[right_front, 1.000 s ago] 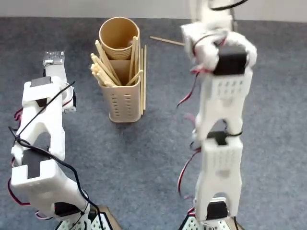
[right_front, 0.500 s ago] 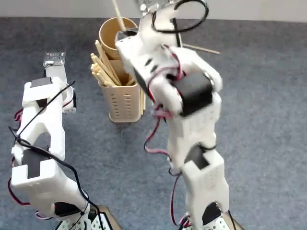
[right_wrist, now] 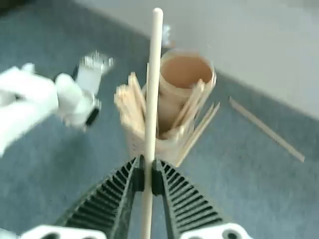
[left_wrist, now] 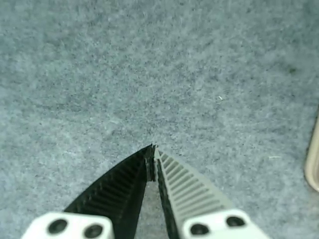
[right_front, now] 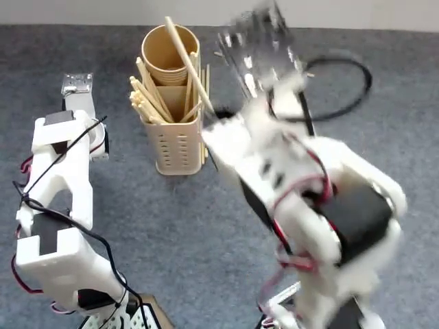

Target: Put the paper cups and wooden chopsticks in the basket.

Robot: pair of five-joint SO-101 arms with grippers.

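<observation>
Left gripper: the left gripper (left_wrist: 152, 152) hangs just above the grey carpeted table (right_front: 171, 219), near its left edge. Its ribbed jaws are pressed together with nothing between them.

Right gripper: the right gripper (right_wrist: 148, 167) is clamped on one pale round wooden chopstick (right_wrist: 153, 74).

Held chopstick, place: it is lifted off the table. In the high view it slants across the basket's mouth, with its free end over the cup.

Held chopstick, look: a thin, straight, unfinished light-wood rod with a blunt rounded end.

Held chopstick, handling: probably very light and stiff. The smooth round shaft could swivel or slip in a two-point pinch. Most of its length sticks out past the jaws, so a hold nearer the middle would likely steady it.

Basket: a beige slotted plastic basket (right_front: 177, 147) stands upright near the table's far edge, between the two arms.

Basket contents: a bundle of matching wooden chopsticks (right_front: 147, 99) leans at its near side. A tan paper cup (right_front: 156, 55), mouth up, sits at its far side.

Loose chopstick: one more bare wooden chopstick (right_wrist: 266, 130) lies flat on the table beyond the basket, close to the far edge.
</observation>
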